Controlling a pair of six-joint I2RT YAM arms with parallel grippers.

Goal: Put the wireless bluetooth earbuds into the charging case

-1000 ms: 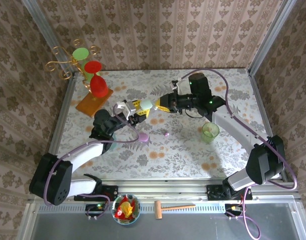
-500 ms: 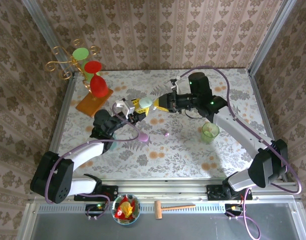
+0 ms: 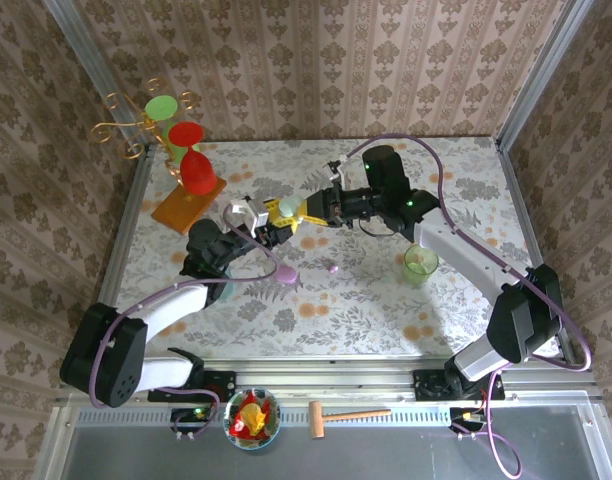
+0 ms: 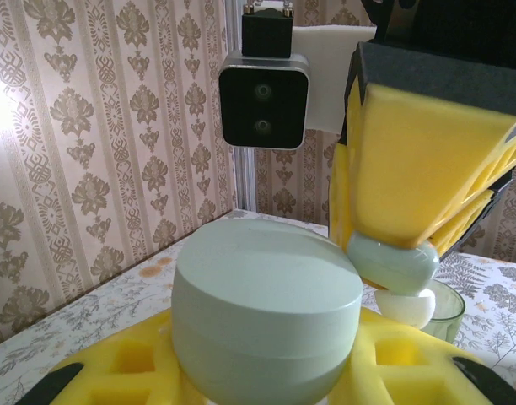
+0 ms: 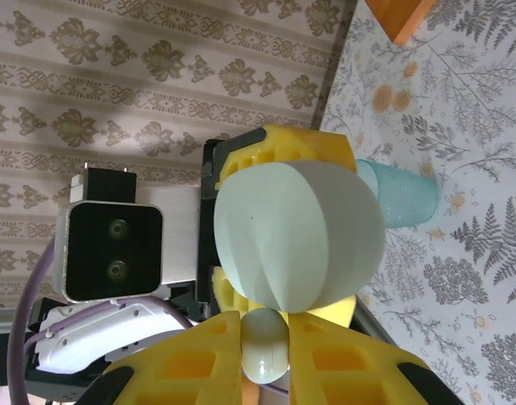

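Observation:
My left gripper is shut on the charging case, a round mint-green case held above the table between its yellow pads. My right gripper is shut on a pale mint earbud, pinched between its yellow pads. In the left wrist view that earbud hangs just right of the case's top edge, with a white tip below it. In the right wrist view the case sits directly beyond the earbud, touching or nearly so. A tiny lilac earbud lies on the table.
A lilac oval case lies on the table below the grippers. A green cup stands to the right and a teal cup near the left arm. Red glasses on an orange board and a gold stand fill the back left corner.
The right gripper has moved left with the pale earbud, closing on the case. The left gripper with the case has stayed still.

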